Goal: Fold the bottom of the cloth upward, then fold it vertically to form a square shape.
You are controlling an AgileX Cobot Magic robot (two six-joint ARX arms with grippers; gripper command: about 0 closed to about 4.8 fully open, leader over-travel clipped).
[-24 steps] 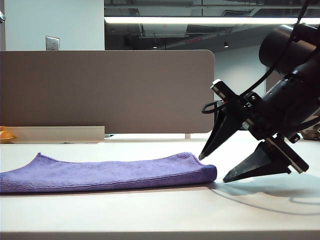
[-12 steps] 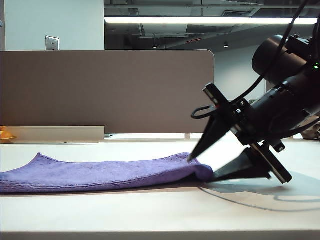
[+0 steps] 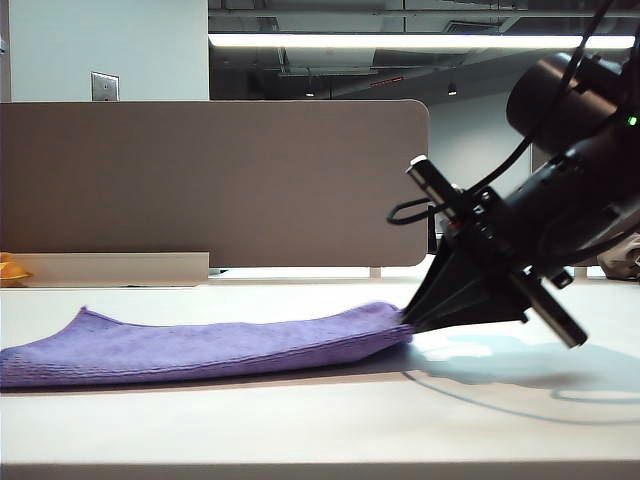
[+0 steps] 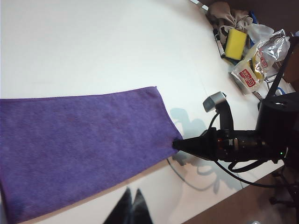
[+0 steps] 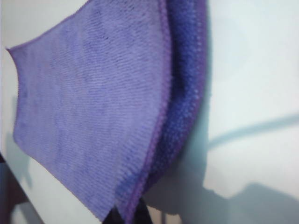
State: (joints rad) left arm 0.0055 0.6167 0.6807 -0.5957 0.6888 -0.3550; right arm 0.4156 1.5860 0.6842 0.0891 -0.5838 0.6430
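Note:
The purple cloth (image 3: 210,345) lies folded in two layers on the white table (image 3: 320,420), a long strip in the left wrist view (image 4: 79,140). My right gripper (image 3: 408,320) is shut on the cloth's right-hand corner, where both layers meet. In the right wrist view the hemmed edge (image 5: 154,149) runs down between the two dark fingertips (image 5: 112,217). My left gripper (image 4: 131,198) hangs above the table off the cloth's long edge, shut with nothing in it. It is out of the exterior view.
A grey partition (image 3: 215,185) stands behind the table. At the table's far corner lie a yellow sponge (image 4: 236,44), plastic bags (image 4: 259,58) and a brown-grey fabric lump (image 4: 229,16). A black cable (image 4: 210,172) runs along the right arm.
My right gripper moved left onto the cloth's right corner and went from wide open to shut on it. That end of the cloth has lifted slightly.

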